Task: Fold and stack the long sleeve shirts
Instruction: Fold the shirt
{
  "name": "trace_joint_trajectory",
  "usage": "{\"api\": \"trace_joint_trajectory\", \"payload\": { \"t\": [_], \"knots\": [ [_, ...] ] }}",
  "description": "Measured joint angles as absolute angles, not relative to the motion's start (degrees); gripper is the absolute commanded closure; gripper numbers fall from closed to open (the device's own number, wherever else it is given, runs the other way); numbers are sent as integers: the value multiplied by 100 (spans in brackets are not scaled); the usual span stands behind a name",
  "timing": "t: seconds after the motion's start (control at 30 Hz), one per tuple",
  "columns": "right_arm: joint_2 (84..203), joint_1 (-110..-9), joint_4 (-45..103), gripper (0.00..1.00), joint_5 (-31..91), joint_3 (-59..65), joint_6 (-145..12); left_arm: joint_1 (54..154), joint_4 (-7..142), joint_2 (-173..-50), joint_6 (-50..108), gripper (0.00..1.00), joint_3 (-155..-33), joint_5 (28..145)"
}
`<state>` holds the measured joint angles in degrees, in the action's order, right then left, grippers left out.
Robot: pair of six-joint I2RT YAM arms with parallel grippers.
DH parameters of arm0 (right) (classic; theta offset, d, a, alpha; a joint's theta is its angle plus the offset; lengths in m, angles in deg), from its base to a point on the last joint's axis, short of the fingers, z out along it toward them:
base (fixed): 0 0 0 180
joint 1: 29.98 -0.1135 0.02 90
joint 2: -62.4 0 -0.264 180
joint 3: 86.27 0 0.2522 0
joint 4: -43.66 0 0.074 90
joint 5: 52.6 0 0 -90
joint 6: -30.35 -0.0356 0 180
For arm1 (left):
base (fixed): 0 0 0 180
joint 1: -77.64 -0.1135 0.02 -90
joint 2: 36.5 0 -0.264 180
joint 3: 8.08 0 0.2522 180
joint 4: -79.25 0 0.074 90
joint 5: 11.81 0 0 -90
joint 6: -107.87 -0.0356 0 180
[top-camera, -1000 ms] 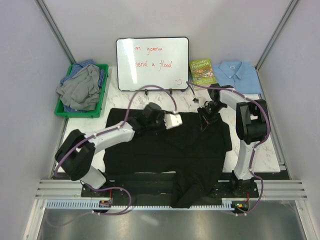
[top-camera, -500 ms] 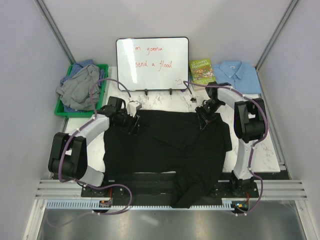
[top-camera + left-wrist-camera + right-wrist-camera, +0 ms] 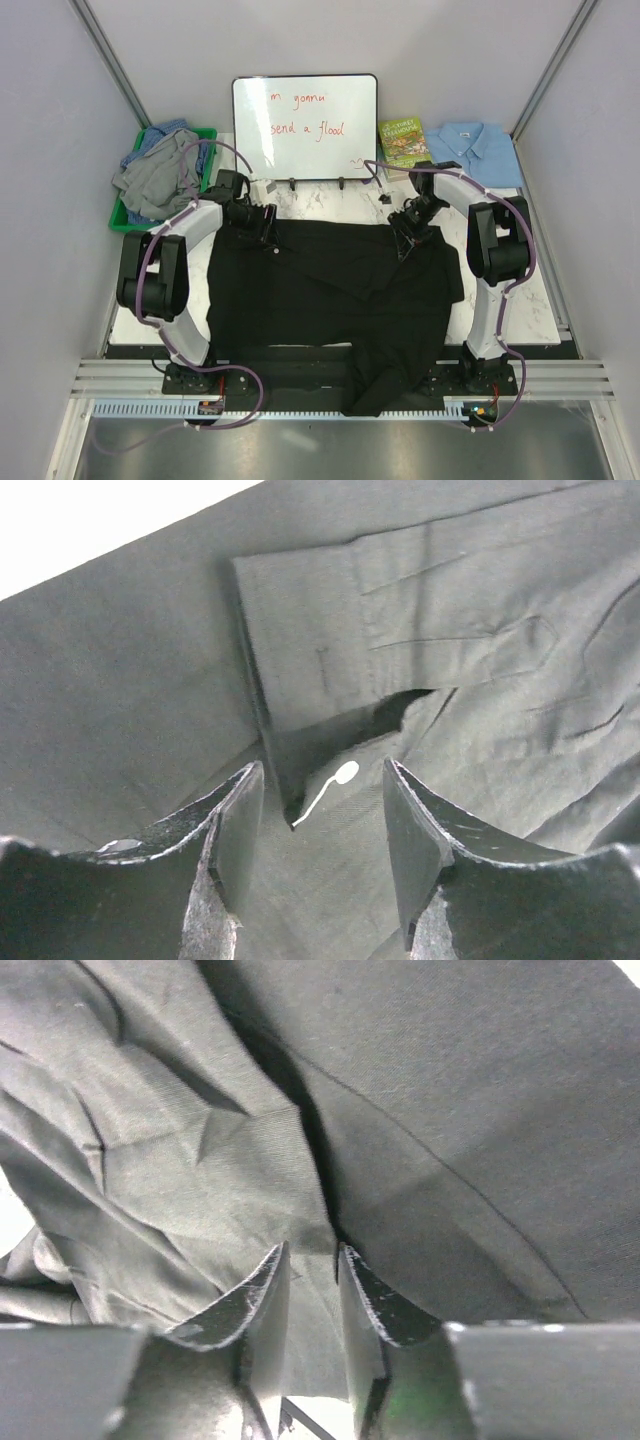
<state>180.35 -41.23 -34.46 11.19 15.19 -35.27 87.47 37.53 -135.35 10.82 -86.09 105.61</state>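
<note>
A black long sleeve shirt [image 3: 330,290] lies spread over the middle of the table, with one part hanging over the near edge. My left gripper [image 3: 266,226] is low over its far left corner. In the left wrist view this gripper [image 3: 322,772] is open, and a folded cuff [image 3: 400,630] lies flat just ahead of the fingers. My right gripper [image 3: 405,236] sits at the shirt's far right corner. There its jaws [image 3: 314,1250] stand a narrow gap apart over wrinkled black cloth [image 3: 180,1150], pinching nothing. A folded light blue shirt [image 3: 480,150] lies at the back right.
A green bin [image 3: 165,228] at the back left holds grey and blue shirts [image 3: 160,172]. A whiteboard [image 3: 305,125] stands at the back, with a green-covered book [image 3: 404,142] beside it. Grey walls close in both sides.
My left arm swung from the middle of the black shirt to its far left corner and its jaws opened. My right gripper's jaws parted slightly, staying at the far right corner.
</note>
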Motion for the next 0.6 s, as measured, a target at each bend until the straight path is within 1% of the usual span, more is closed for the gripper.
{"api": "trace_joint_trajectory", "payload": {
  "t": [0.07,0.1,0.17,0.33,0.53,0.6],
  "knots": [
    [18035,-4123,-3527,61,1081,1572,-3492,8725,3707,-13659,1200,40,-8668,10522],
    [18033,-4123,-3568,61,1051,1598,-3472,8725,3696,-13729,1257,32,-8708,10511],
    [18033,-4123,-3634,60,994,1668,-3442,8725,3676,-13884,1351,32,-8789,10500],
    [18033,-4105,-3820,59,730,1867,-3378,8701,3652,-14232,1517,35,-8929,10434],
    [18033,-4046,-3935,59,443,2074,-3339,8672,3604,-14356,1698,43,-9090,10445],
    [18033,-4020,-3955,59,389,2129,-3339,8672,3604,-14431,1733,43,-9147,10508]
  ]
}}
